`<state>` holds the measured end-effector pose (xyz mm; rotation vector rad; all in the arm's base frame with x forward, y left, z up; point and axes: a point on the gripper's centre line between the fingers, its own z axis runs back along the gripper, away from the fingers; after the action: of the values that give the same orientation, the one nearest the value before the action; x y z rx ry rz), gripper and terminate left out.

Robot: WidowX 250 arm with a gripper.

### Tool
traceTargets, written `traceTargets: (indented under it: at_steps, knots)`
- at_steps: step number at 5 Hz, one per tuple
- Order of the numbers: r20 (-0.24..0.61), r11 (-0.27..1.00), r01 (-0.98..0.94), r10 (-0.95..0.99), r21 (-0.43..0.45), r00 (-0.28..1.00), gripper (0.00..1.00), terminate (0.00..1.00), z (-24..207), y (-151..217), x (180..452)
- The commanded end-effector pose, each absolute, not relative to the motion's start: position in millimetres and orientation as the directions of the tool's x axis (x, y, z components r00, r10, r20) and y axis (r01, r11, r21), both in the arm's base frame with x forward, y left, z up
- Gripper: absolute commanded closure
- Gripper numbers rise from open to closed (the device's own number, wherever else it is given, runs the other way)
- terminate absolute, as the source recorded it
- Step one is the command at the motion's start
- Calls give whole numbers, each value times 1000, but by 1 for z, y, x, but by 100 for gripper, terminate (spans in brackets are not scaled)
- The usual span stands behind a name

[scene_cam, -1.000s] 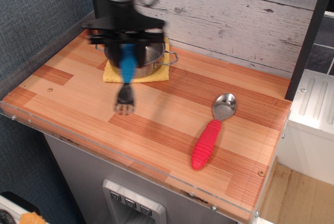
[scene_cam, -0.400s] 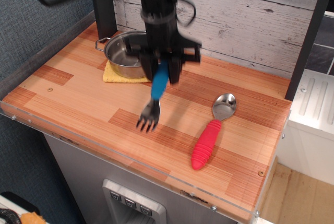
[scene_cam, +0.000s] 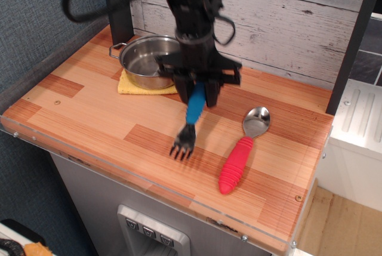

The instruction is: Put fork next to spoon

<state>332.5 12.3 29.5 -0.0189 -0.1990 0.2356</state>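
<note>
My gripper (scene_cam: pixel 197 92) is shut on the blue ribbed handle of the fork (scene_cam: pixel 190 122). The fork hangs tines down, its metal tines just above the wooden tabletop near the middle. The spoon (scene_cam: pixel 242 151), with a red ribbed handle and a shiny silver bowl, lies flat on the table to the right of the fork, bowl pointing toward the back wall. The fork's tines are about a hand's width left of the spoon's handle.
A steel pot (scene_cam: pixel 146 62) sits on a yellow cloth (scene_cam: pixel 132 85) at the back left, just behind my arm. A grey plank wall (scene_cam: pixel 286 17) runs along the back. The table's front edge (scene_cam: pixel 149 187) has a clear plastic lip.
My gripper has carried the fork from in front of the pot rightward and forward, toward the spoon. The spoon and pot have not moved.
</note>
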Motion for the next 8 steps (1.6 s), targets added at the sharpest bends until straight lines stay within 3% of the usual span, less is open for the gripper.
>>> traceTargets:
  at_steps: [1, 3, 4, 6, 8]
  knots:
    - [240, 979, -197, 204, -51, 949, 100, 0, 34, 4, 332]
    - [209, 987, -157, 161, -37, 964, 100, 0, 29, 0, 334]
    - [193, 989, -146, 150, -35, 970, 0, 0, 28, -1, 335]
    - [194, 989, -143, 145, -23, 970, 0, 0, 34, 0, 334]
    - [253, 985, -169, 171, -29, 952, 0, 0, 69, 3, 320]
